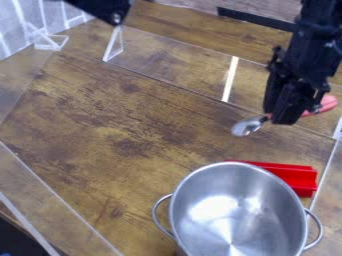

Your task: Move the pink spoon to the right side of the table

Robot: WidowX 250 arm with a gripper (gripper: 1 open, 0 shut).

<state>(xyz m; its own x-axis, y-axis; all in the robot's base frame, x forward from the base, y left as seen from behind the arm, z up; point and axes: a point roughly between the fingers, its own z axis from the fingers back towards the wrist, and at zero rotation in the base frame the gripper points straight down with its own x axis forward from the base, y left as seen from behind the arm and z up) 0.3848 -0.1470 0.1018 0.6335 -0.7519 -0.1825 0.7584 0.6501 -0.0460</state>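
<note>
Now I see gripper clamped on pink spoon, near right edge of table. Spoon bowl sticks out lower-left, lifted off wood.

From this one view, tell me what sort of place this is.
Probably a robot test bench, not a kitchen: a worn wooden table fenced by clear acrylic panels, with a black gripper working beside a steel pot.
</note>
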